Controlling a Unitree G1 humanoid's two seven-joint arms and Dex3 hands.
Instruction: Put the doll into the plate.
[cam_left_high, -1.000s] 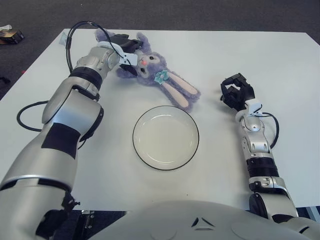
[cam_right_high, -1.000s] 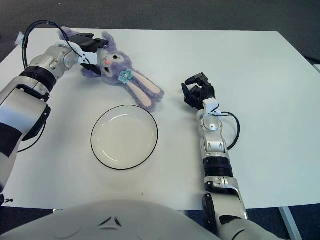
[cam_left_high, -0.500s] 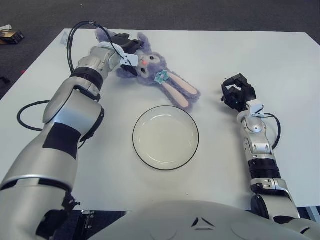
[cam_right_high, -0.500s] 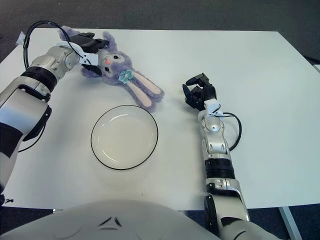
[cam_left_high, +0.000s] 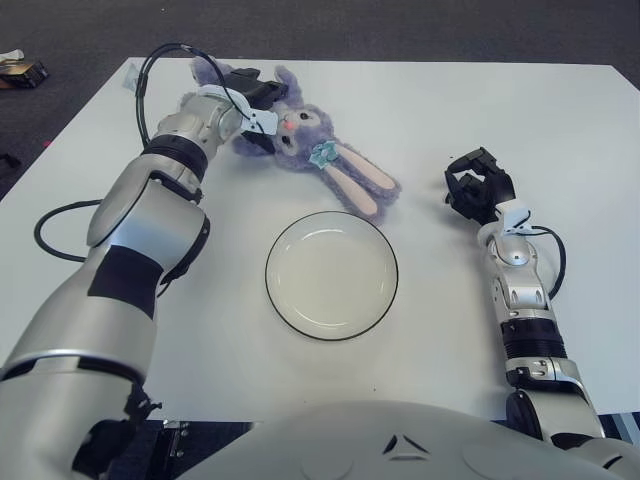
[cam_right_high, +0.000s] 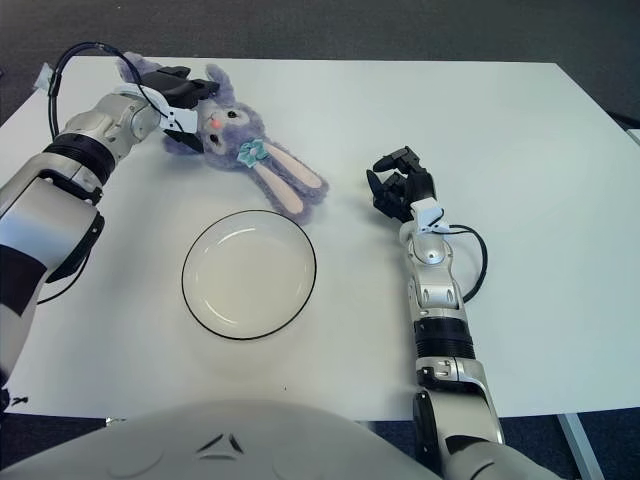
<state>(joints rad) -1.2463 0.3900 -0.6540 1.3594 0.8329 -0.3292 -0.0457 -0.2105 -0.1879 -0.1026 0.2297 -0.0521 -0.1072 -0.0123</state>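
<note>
Purple doll (cam_left_high: 318, 157) lying far-left on white table (cam_left_high: 450, 110), body gripped by left hand (cam_left_high: 250, 100). Plate (cam_left_high: 331, 274) just beside its ears, nearer the robot, bare. Right hand (cam_left_high: 478, 188) off to the right, fingers curled, holding nothing.

White table (cam_left_high: 560, 110), rectangular, dark floor (cam_left_high: 400, 25) around it. Purple plush doll (cam_left_high: 320, 155) lies on table near far left corner, long pink-lined ears pointing toward plate. Round white plate (cam_left_high: 331, 274) with dark rim lies near table's centre, toward near edge, just apart from doll's ear tips. Left hand (cam_left_high: 245, 100) at doll's body, fingers around it. Right hand (cam_left_high: 478, 188) at right of plate, well apart from it, fingers curled, holding nothing.
</note>
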